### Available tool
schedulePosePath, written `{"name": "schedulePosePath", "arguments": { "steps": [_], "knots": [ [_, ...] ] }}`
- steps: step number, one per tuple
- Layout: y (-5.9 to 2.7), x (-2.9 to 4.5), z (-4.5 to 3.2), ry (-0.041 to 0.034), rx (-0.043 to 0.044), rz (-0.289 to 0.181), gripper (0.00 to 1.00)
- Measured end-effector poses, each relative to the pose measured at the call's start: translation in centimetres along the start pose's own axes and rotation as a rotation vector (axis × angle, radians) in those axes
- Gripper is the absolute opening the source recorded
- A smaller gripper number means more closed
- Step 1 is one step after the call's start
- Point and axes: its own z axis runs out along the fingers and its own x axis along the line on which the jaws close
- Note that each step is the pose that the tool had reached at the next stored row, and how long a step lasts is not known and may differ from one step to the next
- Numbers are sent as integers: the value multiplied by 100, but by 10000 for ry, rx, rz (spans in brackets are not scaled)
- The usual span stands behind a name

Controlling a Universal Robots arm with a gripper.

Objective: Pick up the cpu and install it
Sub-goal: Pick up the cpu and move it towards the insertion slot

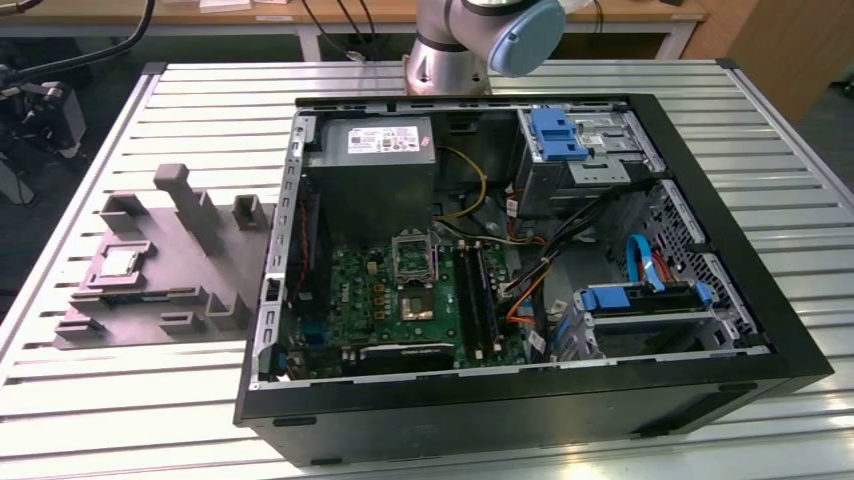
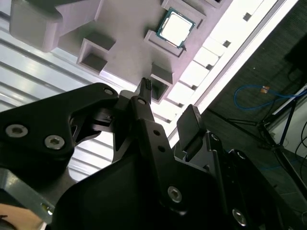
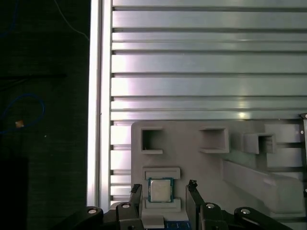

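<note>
Nothing is installed yet: the cpu (image 3: 160,189) lies in its tray (image 3: 206,167) (nine o'clock of the case (image 1: 507,410), exterior view), the gripper (image 3: 164,187) open and empty above it.

We take this for a robotics lab: a robot arm's base (image 1: 447,55) standing on a slatted aluminium bench (image 1: 134,400), an opened computer case (image 1: 534,410), wooden desks (image 1: 360,10) behind, cables (image 2: 259,87) trailing across dark floor

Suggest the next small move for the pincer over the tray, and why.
Probably lower straight down: in the first wrist view the open pincer frames the cpu, which lies flat in a pocket of the grey tray, not yet gripped.
</note>
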Motion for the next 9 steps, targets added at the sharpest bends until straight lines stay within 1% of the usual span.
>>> {"name": "schedulePosePath", "arguments": {
  "steps": [2, 9],
  "knots": [
    [-1, 0, 10, 15, 2, 2, 49],
    [-1, 0, 11, 15, 4, 1, 49]
  ]
}}
